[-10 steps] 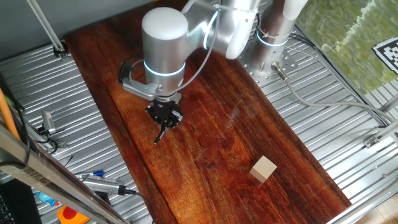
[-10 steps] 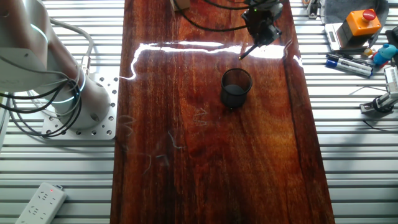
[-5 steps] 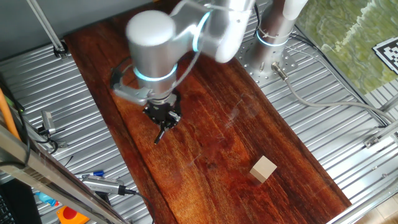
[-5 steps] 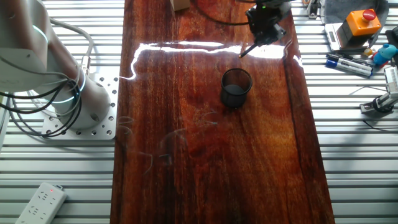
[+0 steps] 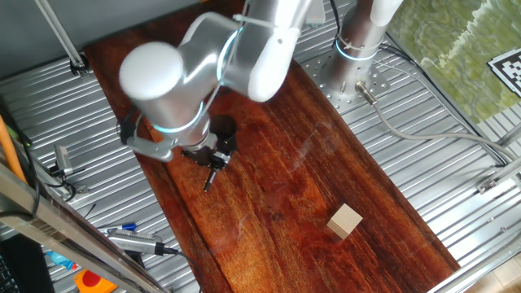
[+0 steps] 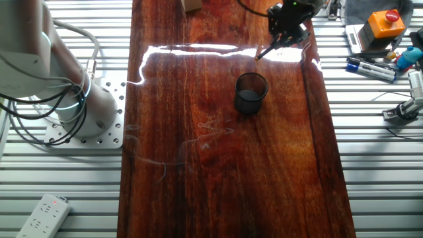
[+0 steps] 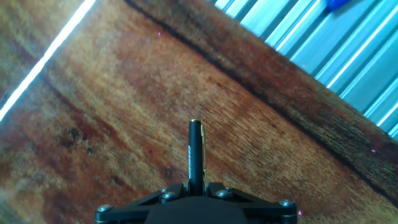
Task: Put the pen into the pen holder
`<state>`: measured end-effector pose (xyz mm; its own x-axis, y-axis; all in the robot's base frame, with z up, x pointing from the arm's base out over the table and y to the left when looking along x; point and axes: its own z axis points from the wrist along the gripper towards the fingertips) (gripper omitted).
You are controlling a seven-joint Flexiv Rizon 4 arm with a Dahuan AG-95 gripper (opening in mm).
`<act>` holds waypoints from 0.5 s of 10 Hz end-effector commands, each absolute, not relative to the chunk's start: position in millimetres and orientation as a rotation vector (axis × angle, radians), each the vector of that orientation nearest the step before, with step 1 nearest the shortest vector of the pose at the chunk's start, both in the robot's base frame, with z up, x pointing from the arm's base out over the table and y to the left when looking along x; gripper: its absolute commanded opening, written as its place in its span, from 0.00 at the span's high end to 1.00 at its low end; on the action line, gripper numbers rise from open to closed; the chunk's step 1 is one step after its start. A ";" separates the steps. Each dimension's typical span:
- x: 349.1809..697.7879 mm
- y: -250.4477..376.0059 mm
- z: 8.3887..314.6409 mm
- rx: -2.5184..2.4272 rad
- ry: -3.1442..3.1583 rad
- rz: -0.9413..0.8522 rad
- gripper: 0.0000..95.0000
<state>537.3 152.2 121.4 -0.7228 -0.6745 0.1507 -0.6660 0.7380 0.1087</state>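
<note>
My gripper [image 5: 214,159] is shut on the pen [image 5: 208,178], a thin black pen that hangs from the jaws, tilted, tip down, well above the wooden board. In the other fixed view the gripper [image 6: 280,39] holds the pen [image 6: 264,52] beyond the pen holder [image 6: 251,92], a small black round cup that stands upright and apart from it. In the hand view the pen [image 7: 195,154] sticks out straight from the shut gripper [image 7: 195,186] over bare wood. The cup's dark rim [image 5: 225,128] shows partly behind the arm.
A tan wooden block [image 5: 345,220] lies on the dark wooden board [image 5: 309,187]; it also shows at the board's far end [image 6: 192,4]. Blue-and-silver markers [image 6: 370,66] and an orange box [image 6: 384,23] lie on the ribbed metal beside the board. The robot base [image 6: 79,99] stands at the left.
The arm's big joint has swung left and lower in one fixed view. The gripper, still holding the pen, has turned slightly in place.
</note>
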 end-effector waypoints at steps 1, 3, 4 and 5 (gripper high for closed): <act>535.7 151.4 122.4 1.076 -2.744 -0.054 1.00; 535.7 151.4 122.4 1.076 -2.743 -0.055 1.00; 535.8 151.5 122.4 1.075 -2.742 -0.052 1.00; 535.9 151.5 122.2 1.080 -2.736 -0.050 1.00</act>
